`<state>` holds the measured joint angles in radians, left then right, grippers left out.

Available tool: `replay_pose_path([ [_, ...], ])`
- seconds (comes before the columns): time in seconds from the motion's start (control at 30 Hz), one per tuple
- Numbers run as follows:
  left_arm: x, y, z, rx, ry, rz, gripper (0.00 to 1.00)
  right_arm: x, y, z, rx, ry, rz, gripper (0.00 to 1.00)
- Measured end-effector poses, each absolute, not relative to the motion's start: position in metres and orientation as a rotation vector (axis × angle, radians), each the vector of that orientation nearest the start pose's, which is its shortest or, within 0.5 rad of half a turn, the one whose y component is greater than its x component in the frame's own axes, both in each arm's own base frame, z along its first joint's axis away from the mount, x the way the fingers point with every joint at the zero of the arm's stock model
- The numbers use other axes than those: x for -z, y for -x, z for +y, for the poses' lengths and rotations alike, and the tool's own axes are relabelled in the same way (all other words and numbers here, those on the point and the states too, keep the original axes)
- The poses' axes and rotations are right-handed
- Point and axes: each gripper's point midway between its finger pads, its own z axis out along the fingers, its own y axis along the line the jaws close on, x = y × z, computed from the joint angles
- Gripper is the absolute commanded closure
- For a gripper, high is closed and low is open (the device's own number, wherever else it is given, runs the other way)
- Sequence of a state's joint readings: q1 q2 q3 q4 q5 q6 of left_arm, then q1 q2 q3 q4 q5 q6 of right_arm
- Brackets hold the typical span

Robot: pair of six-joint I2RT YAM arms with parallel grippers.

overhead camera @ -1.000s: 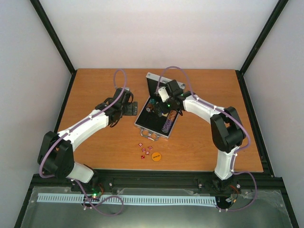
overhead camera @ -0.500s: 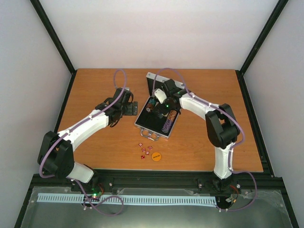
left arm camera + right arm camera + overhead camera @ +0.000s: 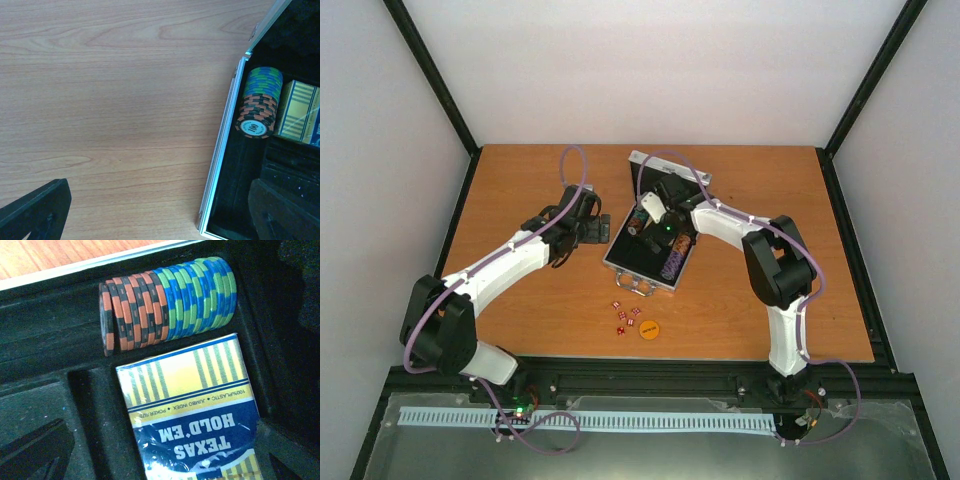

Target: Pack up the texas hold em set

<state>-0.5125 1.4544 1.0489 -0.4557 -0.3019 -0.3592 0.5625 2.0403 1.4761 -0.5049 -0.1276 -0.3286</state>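
Note:
The silver case [image 3: 642, 272] lies open mid-table, its lid propped up behind. A row of orange, blue and green chips [image 3: 167, 302] stands on edge in its black lining, and the blue-yellow card deck [image 3: 192, 410] lies beside the row. My right gripper [image 3: 162, 467] hangs open low over the deck, a finger on each side and not touching it. My left gripper [image 3: 160, 222] is open above the table left of the case, both fingers over bare wood. Red dice [image 3: 625, 314] and the orange disc [image 3: 649, 328] lie on the table in front of the case.
Another row of chips [image 3: 675, 262] fills a slot on the case's right side. The metal handle [image 3: 643, 287] sticks out of the case's near edge. A black frame borders the wooden table [image 3: 520, 180].
My right gripper has moved lower over the case, toward the deck and the chip row. The left arm has not moved.

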Motion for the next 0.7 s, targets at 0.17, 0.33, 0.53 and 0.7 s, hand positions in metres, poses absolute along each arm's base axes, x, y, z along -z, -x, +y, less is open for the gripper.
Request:
replay_pose_path([
  [0.17,-0.153,-0.368,-0.148,0.043,-0.049,2.382,0.0,-0.052,-0.418,0.28,-0.155,1.152,2.339,0.0],
  [0.33,-0.15,-0.368,-0.149,0.039,-0.051,2.389,0.0,-0.051,-0.424,0.275,-0.109,1.131,2.33,0.0],
  [0.53,-0.15,-0.368,-0.148,0.038,-0.051,2.389,0.0,-0.047,-0.426,0.275,-0.114,1.137,2.335,0.0],
  [0.7,-0.15,-0.368,-0.149,0.039,-0.051,2.39,0.0,-0.049,-0.422,0.278,-0.184,1.16,2.331,0.0],
])
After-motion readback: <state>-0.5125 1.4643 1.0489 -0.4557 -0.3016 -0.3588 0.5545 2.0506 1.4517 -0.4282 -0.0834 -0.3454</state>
